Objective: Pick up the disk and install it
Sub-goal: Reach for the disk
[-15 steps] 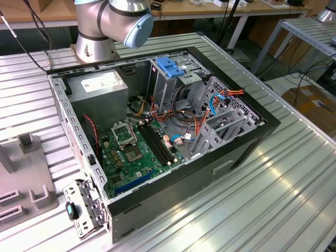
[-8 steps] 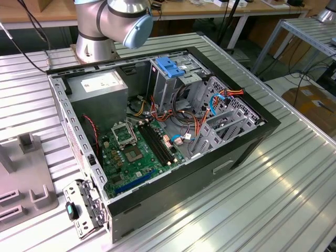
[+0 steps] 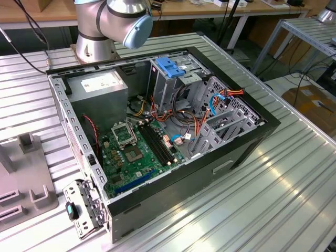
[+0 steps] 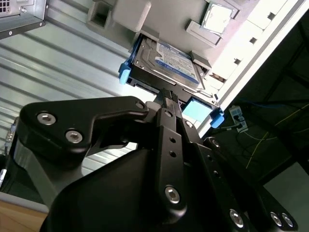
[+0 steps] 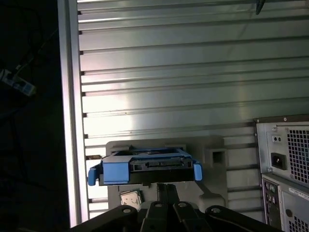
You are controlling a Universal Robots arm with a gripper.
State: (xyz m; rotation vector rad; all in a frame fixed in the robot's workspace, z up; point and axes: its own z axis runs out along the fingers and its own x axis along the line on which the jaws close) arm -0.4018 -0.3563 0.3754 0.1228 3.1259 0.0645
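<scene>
The gripper (image 4: 167, 94) hovered, jaws pinched together and empty. The disk (image 4: 164, 60) lay just ahead in its grey cradle (image 5: 212, 145) on the bench (image 5: 169, 72), long axis crossing the jaws' line.

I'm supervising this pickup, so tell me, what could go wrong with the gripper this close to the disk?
The gripper sits right at the edge of the disk in the second wrist view; an off-centre grasp might tilt it or jam it in the grey holder. A small chip lies beside the disk and could get knocked. Loose cables crowd the case and may snag the disk.
</scene>
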